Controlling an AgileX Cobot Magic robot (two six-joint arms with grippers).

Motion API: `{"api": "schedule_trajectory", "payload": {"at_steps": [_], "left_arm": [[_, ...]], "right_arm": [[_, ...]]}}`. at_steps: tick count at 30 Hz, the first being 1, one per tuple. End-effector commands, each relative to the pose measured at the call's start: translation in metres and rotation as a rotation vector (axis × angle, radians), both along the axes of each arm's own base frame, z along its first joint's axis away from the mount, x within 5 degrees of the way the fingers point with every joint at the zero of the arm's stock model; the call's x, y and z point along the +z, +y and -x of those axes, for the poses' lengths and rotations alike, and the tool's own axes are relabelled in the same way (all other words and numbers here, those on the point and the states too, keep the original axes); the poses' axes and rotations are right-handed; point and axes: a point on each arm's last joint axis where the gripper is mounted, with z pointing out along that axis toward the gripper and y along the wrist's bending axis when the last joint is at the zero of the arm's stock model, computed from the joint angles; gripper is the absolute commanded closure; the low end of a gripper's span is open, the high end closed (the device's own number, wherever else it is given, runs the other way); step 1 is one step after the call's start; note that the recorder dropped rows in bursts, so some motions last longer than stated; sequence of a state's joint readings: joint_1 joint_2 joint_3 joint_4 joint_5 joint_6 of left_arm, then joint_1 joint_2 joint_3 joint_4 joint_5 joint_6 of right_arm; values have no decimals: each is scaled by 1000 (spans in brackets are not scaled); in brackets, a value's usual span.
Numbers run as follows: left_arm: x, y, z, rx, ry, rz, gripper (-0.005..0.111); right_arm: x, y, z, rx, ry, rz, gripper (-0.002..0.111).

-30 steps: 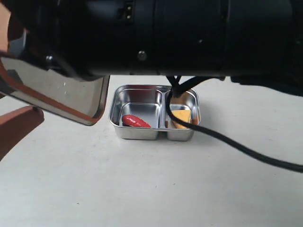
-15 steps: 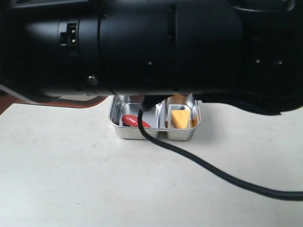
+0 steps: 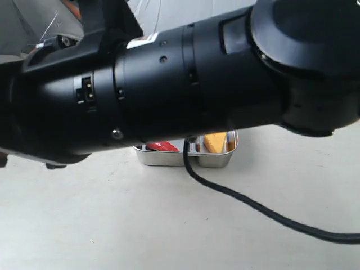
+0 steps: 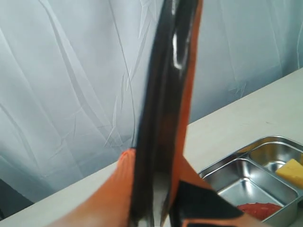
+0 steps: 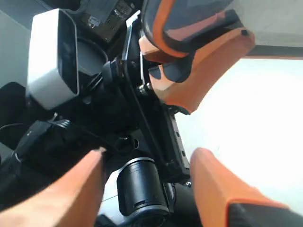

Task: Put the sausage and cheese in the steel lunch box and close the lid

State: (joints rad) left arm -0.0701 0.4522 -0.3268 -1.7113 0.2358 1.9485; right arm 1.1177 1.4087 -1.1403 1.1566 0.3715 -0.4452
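My left gripper point(image 4: 156, 163) is clamped on the lid point(image 4: 165, 85), held edge-on; my right gripper point(image 5: 147, 161) gapes empty. The sausage point(image 4: 258, 208) and cheese point(image 4: 291, 171) lie in separate compartments of the steel lunch box point(image 4: 246, 188)

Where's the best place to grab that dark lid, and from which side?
Pinch it at the rim, coming in edge-on. The lid is a thin, flat plate, so the left pincer fits across its two faces, as it does here.
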Motion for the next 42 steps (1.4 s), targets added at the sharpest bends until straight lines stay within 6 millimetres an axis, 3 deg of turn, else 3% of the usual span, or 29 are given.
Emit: {"api": "schedule_trajectory", "payload": {"at_steps": [1,6,13,23,25,30,39,42], "left_arm": [[1,1,-1,8,-11,-28,106],[0,-1,0,-10,-18,-82,107],[0,-10,3,-119,-51,-157,107],[-2,-14,5,-171,-73,-245,107],[-2,-15,6,-178,-74,-255,107],[-3,-15,6,-181,-74,-263,107],[-3,-18,7,-215,-76,-255,107],[-3,-18,7,-215,-75,-253,107]], "right_arm": [[5,-2,-6,-100,56,-37,50],[13,-5,-24,-330,135,-157,50],[21,22,-33,-304,209,-191,50],[-19,47,-40,-289,324,-88,53],[-21,48,-41,-296,323,-85,57],[-22,48,-42,-291,293,-75,88],[-26,47,-39,-213,137,3,93],[-26,47,-38,-203,131,11,105]]}}
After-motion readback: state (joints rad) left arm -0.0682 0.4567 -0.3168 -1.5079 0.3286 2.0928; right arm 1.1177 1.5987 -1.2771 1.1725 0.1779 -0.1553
